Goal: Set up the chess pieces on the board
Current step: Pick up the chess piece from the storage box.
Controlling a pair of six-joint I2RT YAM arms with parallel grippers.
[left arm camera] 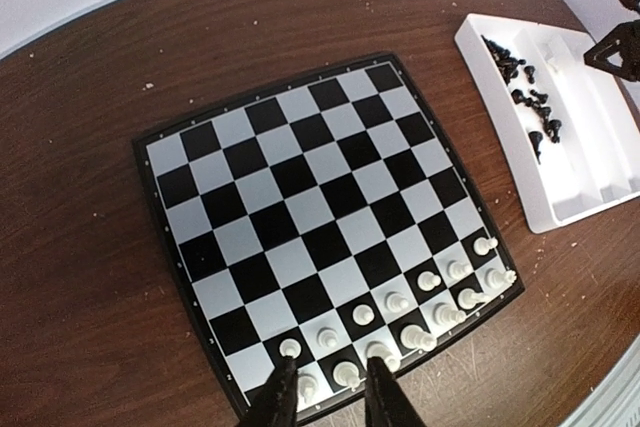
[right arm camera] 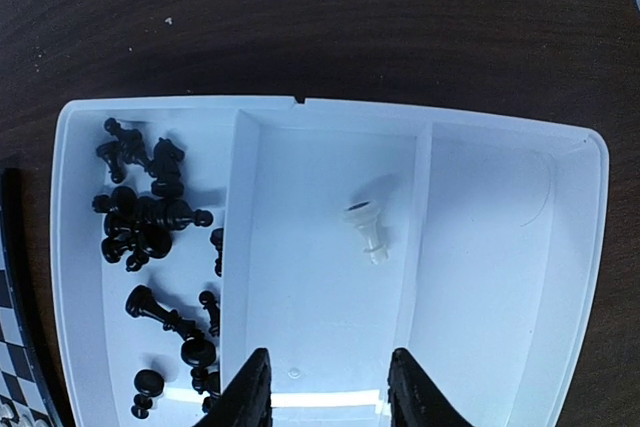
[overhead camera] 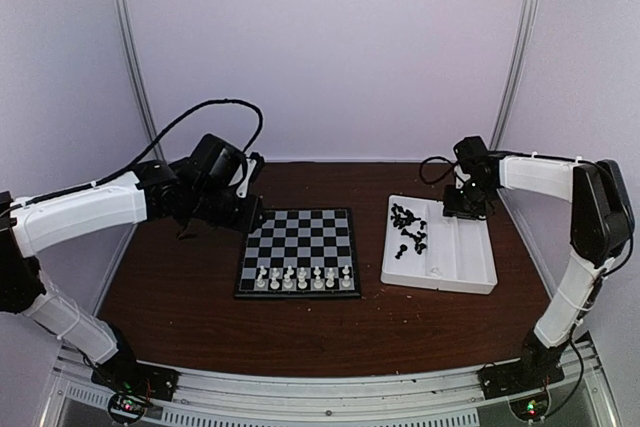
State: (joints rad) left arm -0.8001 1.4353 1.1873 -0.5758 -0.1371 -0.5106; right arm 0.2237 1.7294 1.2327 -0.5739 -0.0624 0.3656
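Right, the dark wooden table (overhead camera: 180, 287) carries everything, and on it the board (overhead camera: 300, 232) lies flat at centre, with the white divided tray (overhead camera: 470, 259) just beside it on the right. Up over the board's left side hangs the left pincer (left arm camera: 329, 365), fingers slightly parted and gripping nothing. The right pincer (right arm camera: 331, 359) hovers above the tray's middle compartment, fingers apart and empty too. White chess pieces (overhead camera: 303, 278) stand along the board's two near rows. Black chess pieces (right arm camera: 150, 227) lie heaped in the tray's compartment nearest the board. Two white pieces lie tipped over in the middle compartment.
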